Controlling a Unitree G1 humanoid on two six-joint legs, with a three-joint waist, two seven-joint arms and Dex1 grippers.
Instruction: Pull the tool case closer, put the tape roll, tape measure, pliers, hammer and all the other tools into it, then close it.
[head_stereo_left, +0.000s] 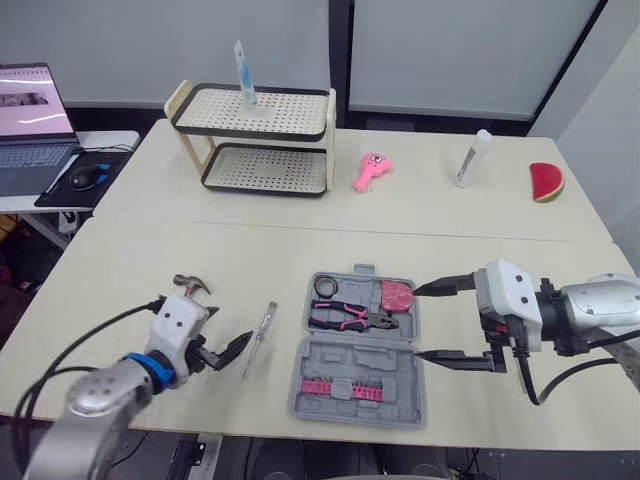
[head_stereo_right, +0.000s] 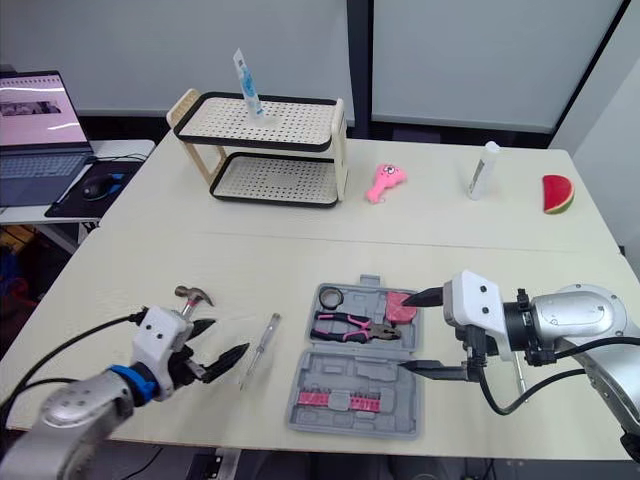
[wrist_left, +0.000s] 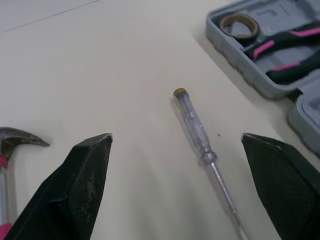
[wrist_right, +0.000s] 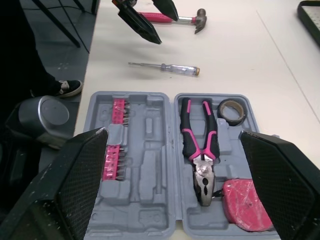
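Surface (head_stereo_left: 200, 260) first: pale and wide, with the tool case (head_stereo_left: 395, 372) lying open near the front edge, just right of centre. The right tool (head_stereo_left: 415, 322) hangs spread wide at the case's right side, one finger up by the tape measure (head_stereo_left: 396, 296), the other by the lower half, gripping nothing. The left tool (wrist_left: 176, 136) is low over the surface to the left, equally wide and equally empty. The hammer (wrist_right: 170, 18) lies just beyond it on the outer side, well apart from the case. Inside the case, the pliers (head_stereo_left: 352, 318) sit across the upper half. The screwdriver (wrist_left: 197, 127) lies loose between the left tool and the case, and it sits right between the left fingers, so that looks like the pick in hand. The tape roll (head_stereo_left: 326, 287) is tucked in the case's top-left corner.

To do it well, I'd close across the clear handle, not the thin shaft, with fingertips right down at the surface, as it may roll. Squeeze slowly and lift level.
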